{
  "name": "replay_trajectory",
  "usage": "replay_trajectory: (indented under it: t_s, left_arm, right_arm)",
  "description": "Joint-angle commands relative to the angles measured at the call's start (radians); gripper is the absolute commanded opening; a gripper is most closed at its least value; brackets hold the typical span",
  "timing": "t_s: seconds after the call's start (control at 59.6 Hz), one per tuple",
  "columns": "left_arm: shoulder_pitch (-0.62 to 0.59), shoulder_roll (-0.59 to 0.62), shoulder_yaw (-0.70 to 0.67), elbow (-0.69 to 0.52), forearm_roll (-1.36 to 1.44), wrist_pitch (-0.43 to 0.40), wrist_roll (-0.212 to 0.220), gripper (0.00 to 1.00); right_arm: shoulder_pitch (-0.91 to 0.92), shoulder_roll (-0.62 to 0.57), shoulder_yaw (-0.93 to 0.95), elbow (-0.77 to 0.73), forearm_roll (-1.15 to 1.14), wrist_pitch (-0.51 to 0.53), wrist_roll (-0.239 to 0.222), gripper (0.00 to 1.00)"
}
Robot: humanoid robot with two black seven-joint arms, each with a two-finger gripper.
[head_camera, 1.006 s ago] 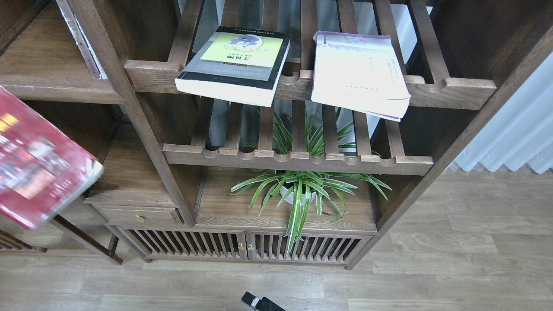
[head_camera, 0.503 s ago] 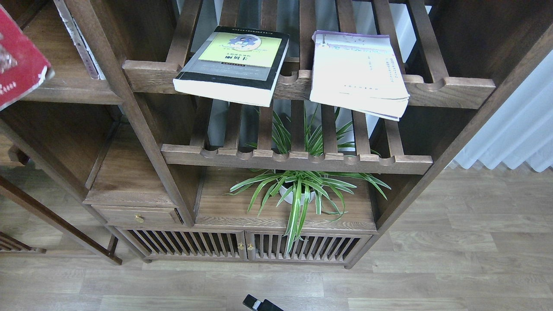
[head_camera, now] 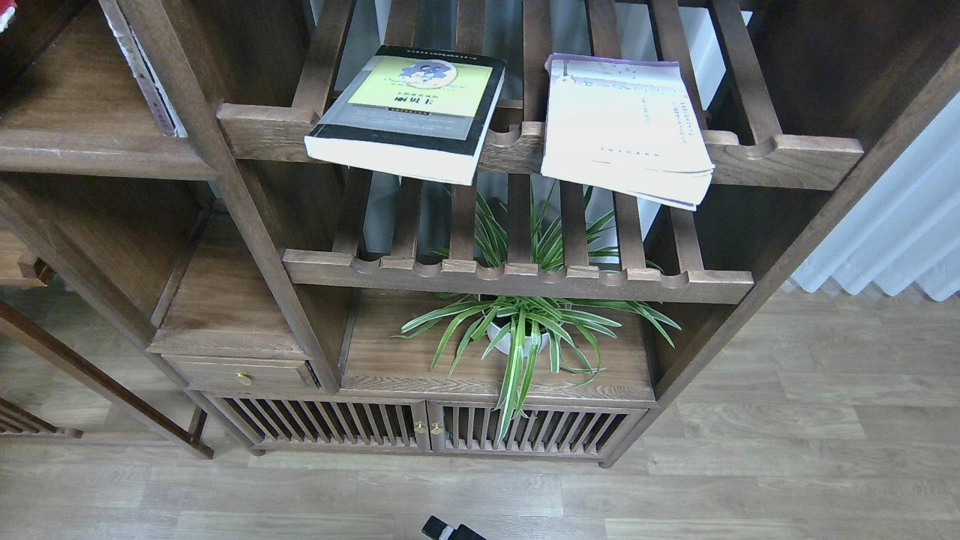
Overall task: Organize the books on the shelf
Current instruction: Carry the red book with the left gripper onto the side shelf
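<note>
Two books lie flat on the top slatted rack (head_camera: 780, 154): the black book (head_camera: 409, 112) to the left, the white book (head_camera: 622, 124) to its right, a slat's gap between them, not touching. Both overhang the rack's scalloped front rail. The black book's long axis runs front to back, skewed slightly, its title reading upside down from here, so its top end points toward the viewer. The white book lies likewise front to back, purple edge at the far end.

Of the red book (head_camera: 6, 10) only a sliver shows at the top-left corner, above the shelf (head_camera: 97, 150), which sits left of the rack. What holds it is out of view.

Neither gripper can be seen; only a small dark part pokes in at the bottom edge, so I cannot say how either pair of jaws stands.

Judging by this, the red book is the one being placed on the shelf, with two books still to go. The next move likely calls for setting it down there, then reaching right to the rack for the black book, gripping its overhanging front edge.
</note>
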Motion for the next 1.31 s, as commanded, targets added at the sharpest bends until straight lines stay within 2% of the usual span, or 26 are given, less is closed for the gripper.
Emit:
replay_trajectory:
  t_s: [0.0,0.201,0.252,0.302,0.335,0.352,0.386,0.621,0.839,1.04,1.174,1.208,1.292]
  left_arm:
    - [-0.155,-0.016,0.122,0.108,0.013,0.000,0.000,0.12]
    - [-0.321,-0.080,0.263,0.260,0.015,0.000,0.001,0.14]
    - [-0.330,-0.089,0.297,0.278,0.013,0.000,0.001,0.24]
    - [-0.328,-0.097,0.324,0.277,0.010,0.000,-0.002,0.46]
    - [-0.324,-0.106,0.327,0.272,0.007,0.000,-0.002,0.52]
    - [-0.313,-0.121,0.339,0.264,-0.002,0.000,-0.008,0.71]
    - [-0.305,-0.126,0.330,0.263,-0.005,0.000,-0.011,0.77]
    - [-0.223,-0.120,0.263,0.208,-0.088,0.000,-0.013,0.81]
    - [-0.063,-0.120,0.070,0.062,-0.122,0.000,-0.013,0.82]
    - [0.191,-0.131,-0.137,-0.113,-0.234,0.000,-0.011,0.87]
    - [0.348,-0.135,-0.203,-0.205,-0.303,0.000,-0.010,0.93]
    - [0.467,-0.152,-0.231,-0.251,-0.347,0.000,-0.011,1.00]
    - [0.570,-0.188,-0.237,-0.282,-0.396,0.000,-0.011,1.00]
  right_arm:
    - [0.002,0.000,0.000,0.002,0.000,0.000,-0.001,1.00]
    - [-0.001,0.000,0.002,0.002,0.000,0.000,0.005,1.00]
    - [-0.001,0.000,0.002,0.002,0.000,0.000,0.007,1.00]
    - [-0.001,0.000,0.002,0.002,0.002,0.000,0.008,1.00]
    - [-0.001,0.000,0.003,0.002,0.002,0.000,0.010,1.00]
    - [-0.001,0.000,0.008,0.002,0.003,0.000,0.011,1.00]
    - [-0.001,0.000,0.011,0.002,0.005,0.000,0.011,1.00]
    - [0.002,0.000,0.032,-0.003,0.023,0.000,0.013,1.00]
    - [0.004,0.000,0.043,-0.003,0.029,0.000,0.019,1.00]
    - [0.008,0.000,0.072,0.009,0.060,0.000,0.067,1.00]
    - [0.010,0.000,0.091,0.012,0.066,0.000,0.087,1.00]
    - [0.011,0.000,0.101,0.021,0.066,0.000,0.102,1.00]
    - [0.013,0.000,0.127,0.048,0.067,0.000,0.117,1.00]
